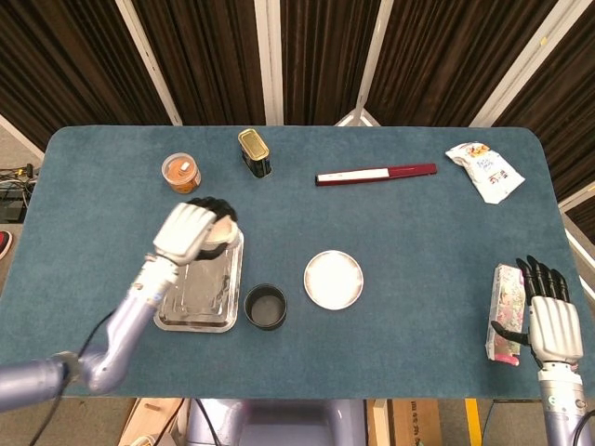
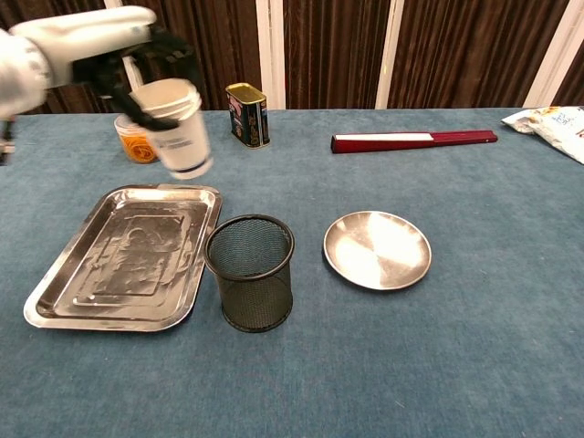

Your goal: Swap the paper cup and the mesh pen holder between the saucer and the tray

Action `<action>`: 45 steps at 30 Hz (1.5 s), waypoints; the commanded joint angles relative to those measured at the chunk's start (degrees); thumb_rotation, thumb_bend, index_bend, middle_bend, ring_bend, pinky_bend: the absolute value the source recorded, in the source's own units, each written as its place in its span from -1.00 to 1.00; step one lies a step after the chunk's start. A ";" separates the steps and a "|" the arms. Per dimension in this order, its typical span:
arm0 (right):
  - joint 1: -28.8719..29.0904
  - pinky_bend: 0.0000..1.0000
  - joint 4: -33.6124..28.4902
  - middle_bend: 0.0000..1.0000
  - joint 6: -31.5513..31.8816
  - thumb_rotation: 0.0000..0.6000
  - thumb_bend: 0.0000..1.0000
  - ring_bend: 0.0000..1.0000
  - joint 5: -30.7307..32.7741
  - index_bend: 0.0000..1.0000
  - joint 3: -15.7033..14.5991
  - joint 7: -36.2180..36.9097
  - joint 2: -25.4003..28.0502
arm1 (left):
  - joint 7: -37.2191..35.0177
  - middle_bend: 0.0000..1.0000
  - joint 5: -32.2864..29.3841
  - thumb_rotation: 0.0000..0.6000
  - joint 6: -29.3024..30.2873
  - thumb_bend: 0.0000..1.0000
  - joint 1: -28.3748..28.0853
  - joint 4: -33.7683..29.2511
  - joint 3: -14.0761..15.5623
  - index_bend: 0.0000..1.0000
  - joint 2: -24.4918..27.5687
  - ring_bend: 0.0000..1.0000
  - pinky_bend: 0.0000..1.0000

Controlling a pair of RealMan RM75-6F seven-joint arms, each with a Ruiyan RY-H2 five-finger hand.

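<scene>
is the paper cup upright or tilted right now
Tilted. In the chest view the paper cup leans in the left hand, its base swung toward the right, held in the air above the tray, touching nothing else.

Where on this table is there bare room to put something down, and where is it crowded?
Free: the cloth between the saucer and the pink box, and between the fan and the saucer. The tray is bare. Crowded: the pen holder stands close beside the tray, and the left hand holds the cup above it.
</scene>
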 commanded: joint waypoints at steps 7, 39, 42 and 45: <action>0.08 -1.00 0.01 -0.97 0.02 1.00 -1.00 -0.95 0.15 -0.90 0.03 -1.00 -0.40 | -10.44 -0.26 1.94 1.00 -5.77 -0.03 2.53 6.99 3.21 -0.13 -0.78 -0.40 -0.29; -0.24 -1.00 -0.52 -0.97 0.41 1.00 -1.00 -0.95 -0.26 -0.88 -0.06 -0.94 0.31 | 3.75 -1.00 -6.34 1.00 -8.32 -0.80 0.99 -2.29 3.22 -0.55 2.42 -1.00 -0.78; -0.20 -1.00 -0.43 -0.97 0.36 1.00 -1.00 -0.95 -0.40 -0.88 -0.14 -1.14 0.36 | -0.37 -1.00 -1.39 1.00 -1.68 -0.80 4.56 -8.35 2.28 -0.57 5.35 -1.00 -0.78; -0.02 -1.00 -0.12 -0.97 -0.14 1.00 -1.00 -0.95 -0.63 -0.89 -0.39 -1.14 0.41 | -3.68 -1.00 6.58 1.00 7.49 -0.80 10.24 -13.32 4.19 -0.58 7.74 -1.00 -0.78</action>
